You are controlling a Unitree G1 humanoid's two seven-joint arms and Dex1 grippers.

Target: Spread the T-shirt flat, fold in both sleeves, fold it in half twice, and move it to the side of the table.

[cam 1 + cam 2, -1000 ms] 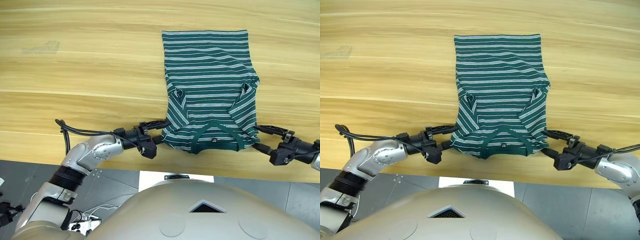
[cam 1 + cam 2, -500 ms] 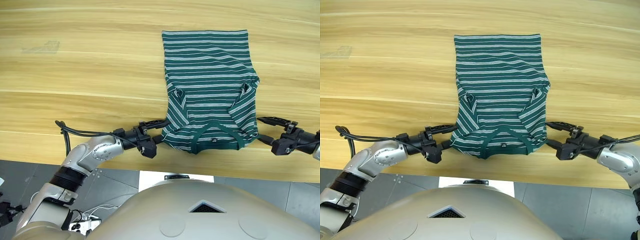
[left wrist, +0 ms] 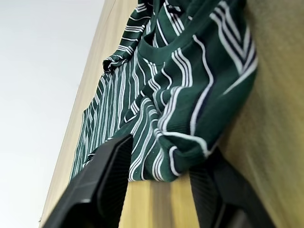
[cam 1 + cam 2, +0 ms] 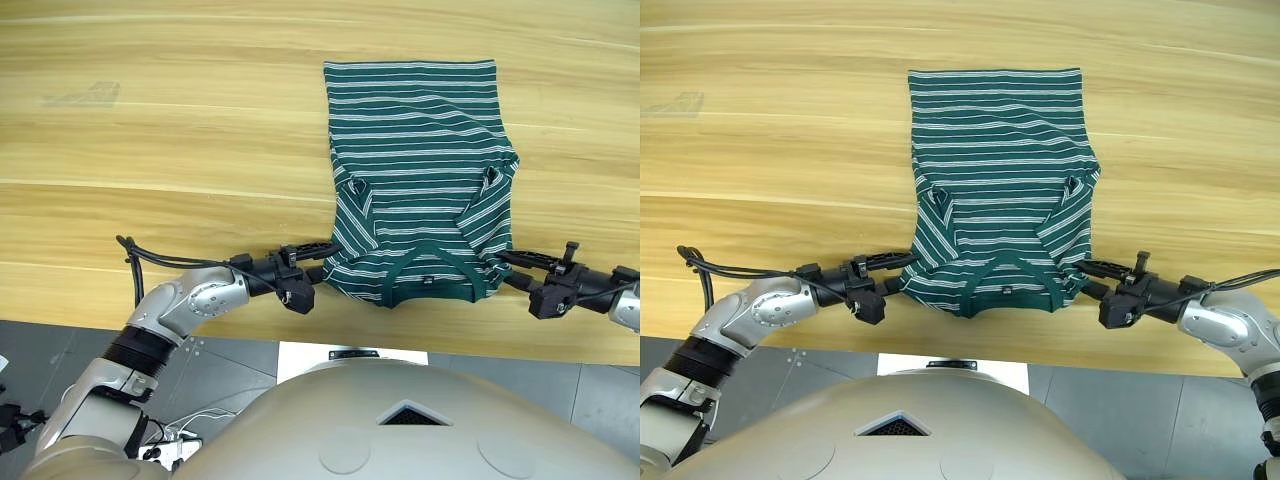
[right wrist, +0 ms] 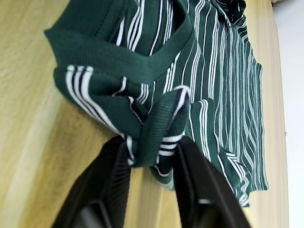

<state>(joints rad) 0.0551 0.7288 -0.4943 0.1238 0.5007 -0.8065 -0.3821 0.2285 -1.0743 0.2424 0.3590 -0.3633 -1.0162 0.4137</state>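
The green, white-striped T-shirt point(image 4: 420, 170) lies on the wooden table point(image 4: 150, 150) with both sleeves folded in and its collar towards the near edge. My left gripper point(image 4: 322, 262) is at the shirt's near left corner, open, with one finger over the fabric and one under it. In the left wrist view that corner point(image 3: 180, 123) sits loosely between the fingers point(image 3: 104, 180). My right gripper point(image 4: 512, 270) is at the near right corner. The right wrist view shows a bunched fold of cloth point(image 5: 159, 128) pinched between its fingers point(image 5: 114, 180).
The table's front edge point(image 4: 200, 325) runs just below both grippers, with grey floor beyond it. Bare wood stretches wide to the left of the shirt and behind it.
My right gripper has come in from the right, rolled over and closed on the shirt's near right corner. The left gripper has stayed at the near left corner.
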